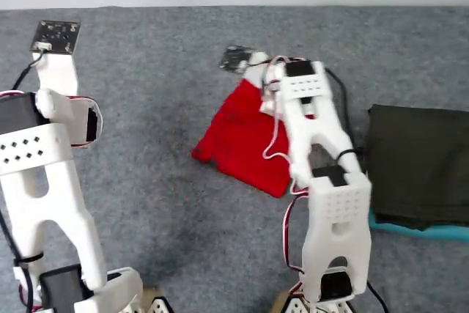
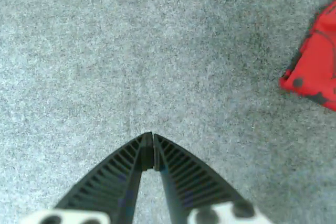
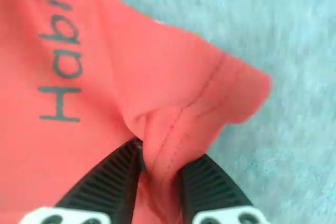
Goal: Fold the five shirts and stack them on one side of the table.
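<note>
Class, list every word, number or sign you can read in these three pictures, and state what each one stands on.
Red shirt: one line of dark lettering that runs to the picture's edge, so no whole word can be quoted.
Dark folded shirt, teal shirt under it, grey table: no print seen.

My right gripper fingers: black ribbed plastic, matt. The red shirt: soft matt cloth, stitched hem. The table cover: rough, felt-like. The arm shells: smooth white plastic.
</note>
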Action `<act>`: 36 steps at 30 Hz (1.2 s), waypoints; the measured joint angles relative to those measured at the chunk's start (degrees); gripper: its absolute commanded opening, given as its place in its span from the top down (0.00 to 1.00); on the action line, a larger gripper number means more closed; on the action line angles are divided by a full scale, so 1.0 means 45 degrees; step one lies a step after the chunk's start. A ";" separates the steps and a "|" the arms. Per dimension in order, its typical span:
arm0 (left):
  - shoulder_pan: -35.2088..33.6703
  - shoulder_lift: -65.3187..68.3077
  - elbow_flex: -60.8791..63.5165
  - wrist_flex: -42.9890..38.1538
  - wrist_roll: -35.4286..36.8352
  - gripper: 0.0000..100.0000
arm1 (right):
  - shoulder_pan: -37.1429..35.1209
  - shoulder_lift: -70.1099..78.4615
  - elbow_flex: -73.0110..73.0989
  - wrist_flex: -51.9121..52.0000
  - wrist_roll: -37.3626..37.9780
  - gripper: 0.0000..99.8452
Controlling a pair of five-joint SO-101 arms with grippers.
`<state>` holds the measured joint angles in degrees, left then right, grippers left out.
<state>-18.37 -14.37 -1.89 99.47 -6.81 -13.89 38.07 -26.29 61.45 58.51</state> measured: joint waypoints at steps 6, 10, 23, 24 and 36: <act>0.0000 0.0000 0.0000 0.0000 0.0000 1.00 | 0.0000 -0.0020 0.0020 -0.0059 -0.1211 0.78; 0.0000 0.0000 0.0000 0.0000 0.0000 1.00 | 0.0098 -0.0703 0.0020 0.0020 -0.4063 0.79; 0.0000 0.0000 0.0000 0.0000 0.0000 1.00 | -0.0488 -0.3028 0.0020 0.3419 -1.5140 0.63; 0.0000 0.0000 0.0000 0.0000 0.0000 1.00 | -0.0606 -0.3126 0.0020 0.3907 -1.5863 0.62; 0.0000 0.0000 0.0000 0.0000 0.0000 1.00 | -0.1114 -0.2168 0.0020 0.5470 -1.9946 0.61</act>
<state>-18.37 -14.37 -1.89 99.47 -6.81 -18.90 28.31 -26.20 86.07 -31.25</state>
